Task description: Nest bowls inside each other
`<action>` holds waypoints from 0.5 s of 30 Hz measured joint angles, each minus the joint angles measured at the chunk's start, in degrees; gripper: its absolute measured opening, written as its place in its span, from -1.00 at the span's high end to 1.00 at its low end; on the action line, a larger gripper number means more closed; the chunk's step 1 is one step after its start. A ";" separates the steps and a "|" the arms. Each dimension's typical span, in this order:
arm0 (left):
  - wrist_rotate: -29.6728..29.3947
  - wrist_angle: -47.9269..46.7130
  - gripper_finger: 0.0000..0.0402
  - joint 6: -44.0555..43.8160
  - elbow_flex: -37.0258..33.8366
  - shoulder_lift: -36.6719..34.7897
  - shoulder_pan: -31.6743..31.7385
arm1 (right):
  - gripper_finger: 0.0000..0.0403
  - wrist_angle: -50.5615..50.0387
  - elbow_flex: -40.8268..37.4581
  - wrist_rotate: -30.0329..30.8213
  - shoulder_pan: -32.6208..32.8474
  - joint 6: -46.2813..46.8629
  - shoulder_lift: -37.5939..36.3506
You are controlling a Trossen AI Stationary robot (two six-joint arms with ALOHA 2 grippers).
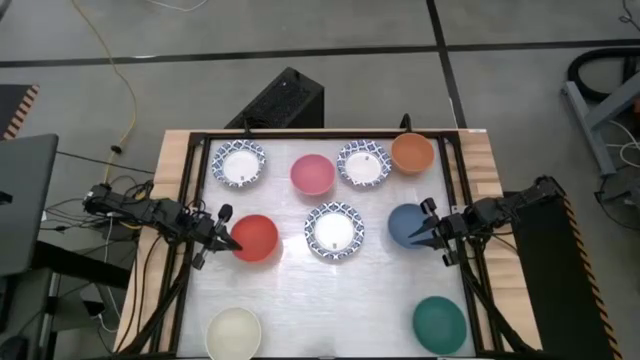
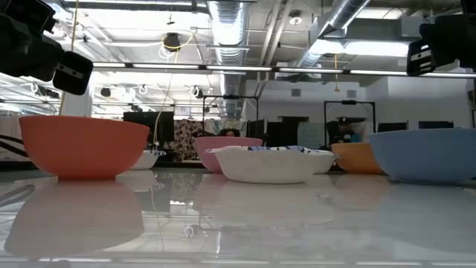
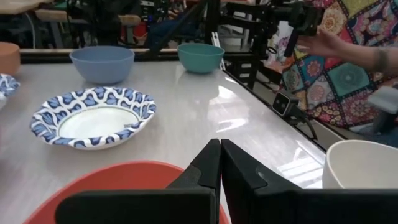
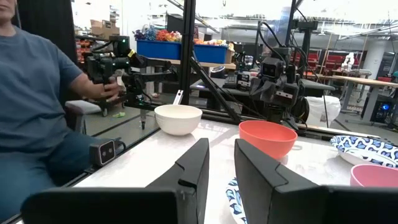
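Nine bowls sit apart on the white table (image 1: 300,300), each resting on its base. Three blue-patterned ones (image 1: 239,164) (image 1: 363,164) (image 1: 334,230), a pink one (image 1: 312,174) and an orange one (image 1: 412,153) lie far and centre. The red bowl (image 1: 254,238) and blue bowl (image 1: 405,222) flank the middle; cream (image 1: 234,333) and teal (image 1: 440,324) lie near. My left gripper (image 1: 232,242) hovers shut above the red bowl's left rim (image 3: 124,171). My right gripper (image 1: 418,236) hovers open above the blue bowl's right side, nothing between its fingers (image 4: 198,162).
A black frame rail (image 1: 190,200) runs around the table top, and a black box (image 1: 285,100) stands past the far edge. A person in a blue shirt (image 4: 37,106) shows beside the table.
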 joint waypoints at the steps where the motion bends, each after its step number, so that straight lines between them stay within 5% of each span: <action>1: 0.00 0.18 1.00 -0.54 0.01 0.00 0.00 | 0.52 -0.02 -0.01 0.01 -0.01 -0.18 0.01; 15: -0.05 7.33 1.00 -3.91 0.17 0.00 0.00 | 0.52 -1.04 -0.01 0.54 -0.05 -22.28 0.00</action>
